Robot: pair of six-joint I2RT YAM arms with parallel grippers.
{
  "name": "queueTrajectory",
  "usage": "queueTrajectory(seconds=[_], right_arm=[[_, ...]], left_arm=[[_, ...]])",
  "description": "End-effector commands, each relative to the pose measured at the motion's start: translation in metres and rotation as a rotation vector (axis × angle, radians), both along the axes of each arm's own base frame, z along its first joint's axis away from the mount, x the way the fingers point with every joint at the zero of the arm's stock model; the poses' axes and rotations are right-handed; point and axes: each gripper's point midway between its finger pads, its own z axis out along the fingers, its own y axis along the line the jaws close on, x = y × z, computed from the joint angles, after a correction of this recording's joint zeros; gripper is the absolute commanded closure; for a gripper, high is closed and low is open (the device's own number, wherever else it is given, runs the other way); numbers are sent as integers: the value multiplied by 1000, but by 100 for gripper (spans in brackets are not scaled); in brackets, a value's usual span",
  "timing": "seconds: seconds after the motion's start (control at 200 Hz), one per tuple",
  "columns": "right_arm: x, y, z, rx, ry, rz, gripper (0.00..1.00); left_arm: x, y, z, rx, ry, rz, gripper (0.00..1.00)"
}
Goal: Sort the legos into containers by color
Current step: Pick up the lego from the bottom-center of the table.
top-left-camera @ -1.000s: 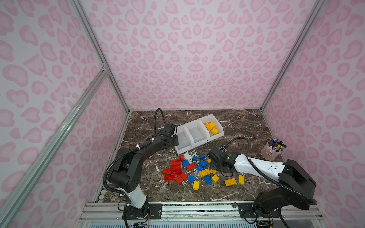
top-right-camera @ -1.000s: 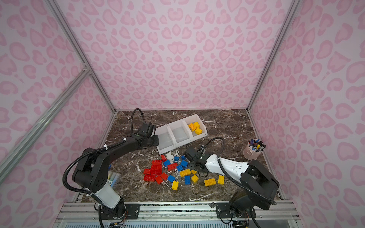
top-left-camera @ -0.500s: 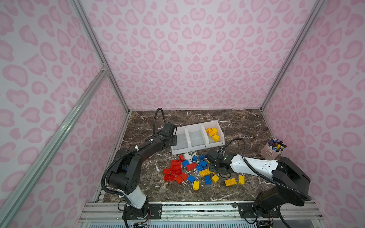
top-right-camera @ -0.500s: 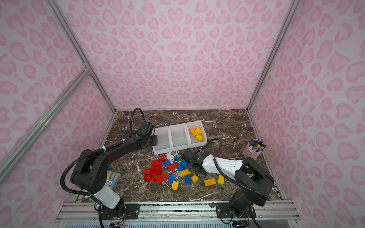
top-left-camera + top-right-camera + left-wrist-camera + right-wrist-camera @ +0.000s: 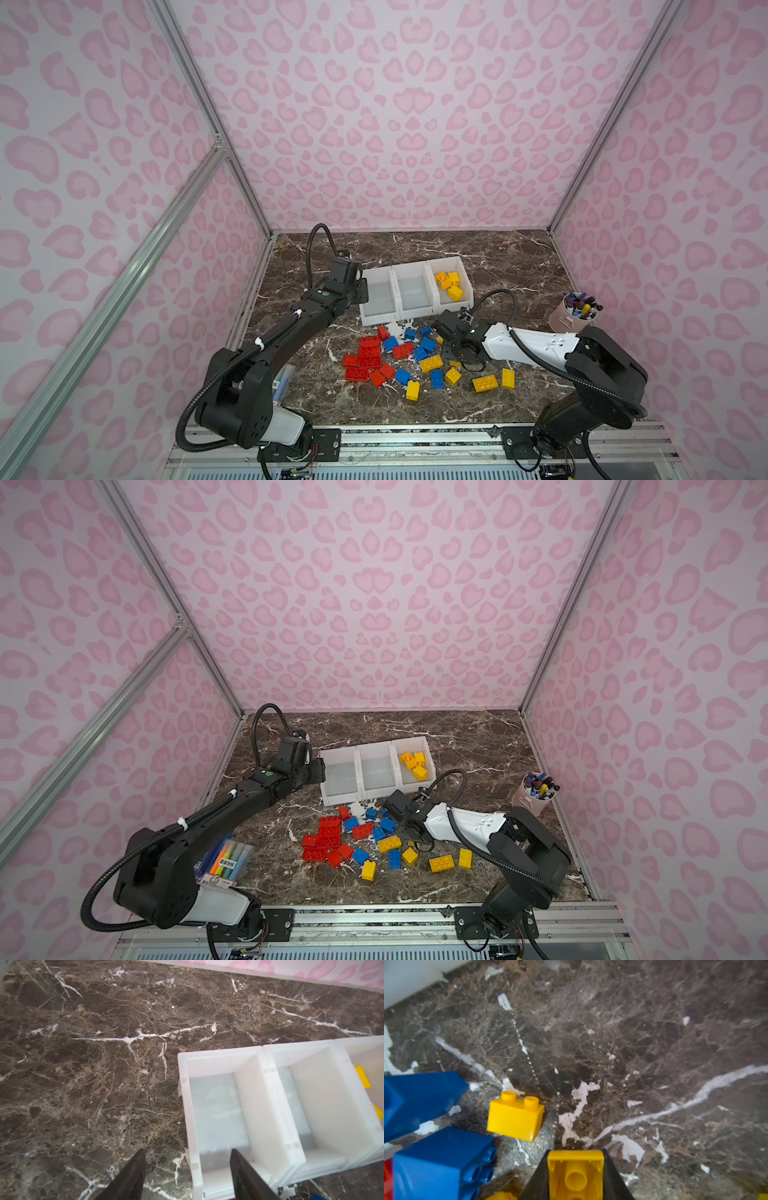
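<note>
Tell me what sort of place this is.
Probably a robot lab test cell, not a home. The left arm and right arm are mounted on an aluminium rail along the front of a marble-look table, which is boxed in by pink patterned walls.

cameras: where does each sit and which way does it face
Top views: high over the front rail, facing down toward the back wall; left arm, right arm, white bins, brick pile, pen cup in both.
Left wrist: on the left arm, facing down past the open left claw straddling the end bin's outer wall.
Right wrist: on the right arm, low over the marble tabletop, past the right claw shut on a yellow brick.
Shared: left wrist and top views both show the white bins.
</note>
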Motion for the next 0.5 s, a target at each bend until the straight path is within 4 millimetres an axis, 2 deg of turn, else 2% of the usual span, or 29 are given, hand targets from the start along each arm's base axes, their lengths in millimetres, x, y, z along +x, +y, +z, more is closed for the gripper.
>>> queueTrajectory(seconds=[0.0,0.12,0.215,0.38,0.495], right_arm=[[3,-11,4,-42,-15,11,73],[10,-18,12,-45,-27,15,76],[26,-24,32,-49,-61,32,76],[78,-28,73,-35,-135,83,76],[116,-27,84,-42,-157,123,76]], left_arm=[[-13,9,8,-18,-12,38,33],[-28,17,20,-35,-38,55,33],[-38,22,33,-51,-68,67,31],[-52,24,52,-100,-113,54,27],[-61,24,52,-122,-101,49,25]])
